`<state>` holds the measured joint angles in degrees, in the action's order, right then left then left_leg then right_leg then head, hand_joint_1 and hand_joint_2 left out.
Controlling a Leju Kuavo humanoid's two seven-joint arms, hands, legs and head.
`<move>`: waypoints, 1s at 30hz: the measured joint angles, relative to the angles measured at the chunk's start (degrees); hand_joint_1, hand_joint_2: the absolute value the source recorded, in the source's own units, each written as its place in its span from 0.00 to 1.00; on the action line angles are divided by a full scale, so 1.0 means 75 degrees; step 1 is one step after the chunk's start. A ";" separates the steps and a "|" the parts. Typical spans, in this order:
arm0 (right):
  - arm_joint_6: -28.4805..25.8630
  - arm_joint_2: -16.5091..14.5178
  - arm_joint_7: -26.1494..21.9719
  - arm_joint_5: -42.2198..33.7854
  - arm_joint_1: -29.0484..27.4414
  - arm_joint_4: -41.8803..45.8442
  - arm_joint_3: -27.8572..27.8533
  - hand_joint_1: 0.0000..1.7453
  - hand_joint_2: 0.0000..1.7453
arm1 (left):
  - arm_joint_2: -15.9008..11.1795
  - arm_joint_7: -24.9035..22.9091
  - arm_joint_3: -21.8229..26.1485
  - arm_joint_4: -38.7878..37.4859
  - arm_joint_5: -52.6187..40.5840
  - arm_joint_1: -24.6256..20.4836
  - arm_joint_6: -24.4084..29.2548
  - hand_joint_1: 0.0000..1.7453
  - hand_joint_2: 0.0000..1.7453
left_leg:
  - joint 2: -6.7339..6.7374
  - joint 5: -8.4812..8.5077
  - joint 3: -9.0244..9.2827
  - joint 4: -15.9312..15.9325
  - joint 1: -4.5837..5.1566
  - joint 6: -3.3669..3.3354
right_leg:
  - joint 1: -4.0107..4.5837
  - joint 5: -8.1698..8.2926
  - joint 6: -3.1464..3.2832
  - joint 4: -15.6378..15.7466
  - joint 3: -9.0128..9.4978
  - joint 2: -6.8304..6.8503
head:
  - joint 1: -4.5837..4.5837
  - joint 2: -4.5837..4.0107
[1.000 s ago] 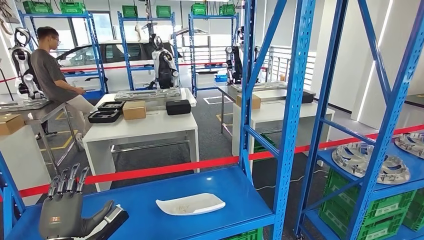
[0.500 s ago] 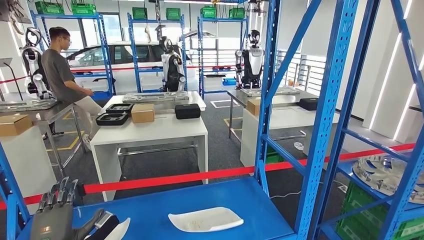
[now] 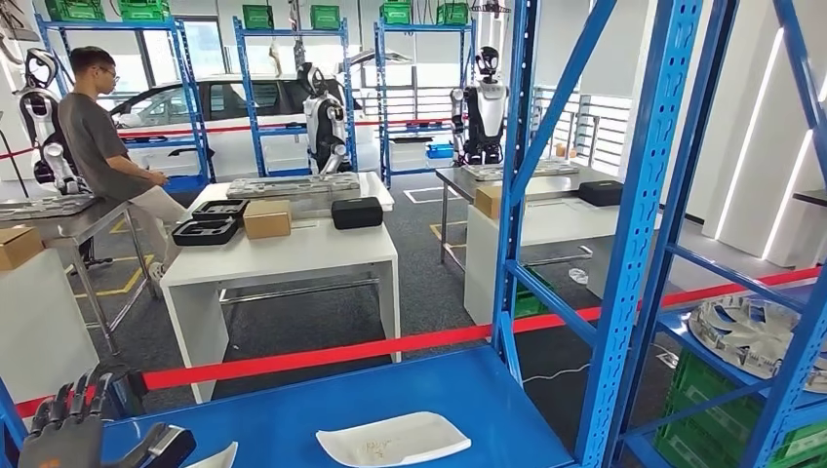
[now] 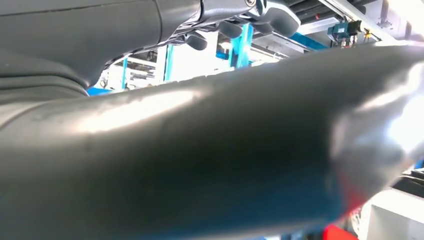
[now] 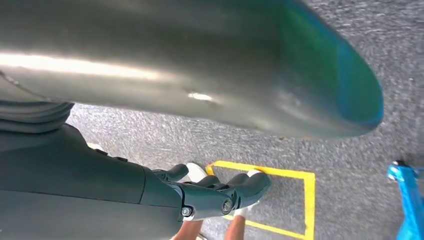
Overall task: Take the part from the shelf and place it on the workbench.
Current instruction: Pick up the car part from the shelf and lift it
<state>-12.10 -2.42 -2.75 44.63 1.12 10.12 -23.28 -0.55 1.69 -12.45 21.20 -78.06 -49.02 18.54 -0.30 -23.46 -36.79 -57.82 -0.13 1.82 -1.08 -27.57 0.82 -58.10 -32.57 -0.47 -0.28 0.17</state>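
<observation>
On smooth blue shelf (image 3: 293,414): flat white part (image 3: 393,438); left hand (image 3: 68,434) nearby.

Glossy, perhaps plastic, white part (image 3: 393,438)

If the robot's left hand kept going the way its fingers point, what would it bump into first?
Probably nothing close. The left hand points its fingers upward, above the blue metal shelf board. Only open air lies that way; the red barrier tape sits farther back, though depth is unclear.
</observation>
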 joint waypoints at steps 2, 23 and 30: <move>0.0008 -0.0002 -0.0001 0.0019 0.0003 0.0000 -0.0023 0.00 0.00 | -0.0028 0.0075 0.0029 -0.0043 -0.0006 0.0037 -0.0093 0.00 0.00 | -0.0007 -0.0006 0.0048 0.0055 0.0007 -0.0052 | 0.0024 -0.0047 -0.0008 -0.0023 -0.0005 0.0004 | 0.0012 0.0000; 0.0117 -0.0030 0.0044 0.0235 0.0018 0.0000 -0.0206 0.00 0.00 | 0.0123 0.1839 0.0299 -0.0193 0.0190 0.1419 -0.0166 0.00 0.00 | -0.0057 0.0009 0.0082 0.0059 0.0039 -0.0175 | 0.0006 -0.0062 -0.0163 0.0149 0.0112 0.0031 | 0.0037 0.0000; 0.0125 -0.0036 0.0038 0.0308 0.0019 0.0000 -0.0294 0.00 0.00 | 0.0380 0.1974 0.0299 -0.0208 0.0063 0.1589 -0.0007 0.00 0.00 | -0.0055 0.0009 0.0084 0.0062 0.0037 -0.0174 | 0.0008 -0.0067 -0.0164 0.0136 0.0108 0.0031 | 0.0034 0.0000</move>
<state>-11.16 -2.69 -2.46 46.94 1.27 10.12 -25.48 2.30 16.49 -10.21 19.64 -77.59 -37.10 18.49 -0.71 -23.39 -36.15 -57.36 0.15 0.52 -1.02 -28.07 -0.41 -57.09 -31.76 -0.24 -0.03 0.17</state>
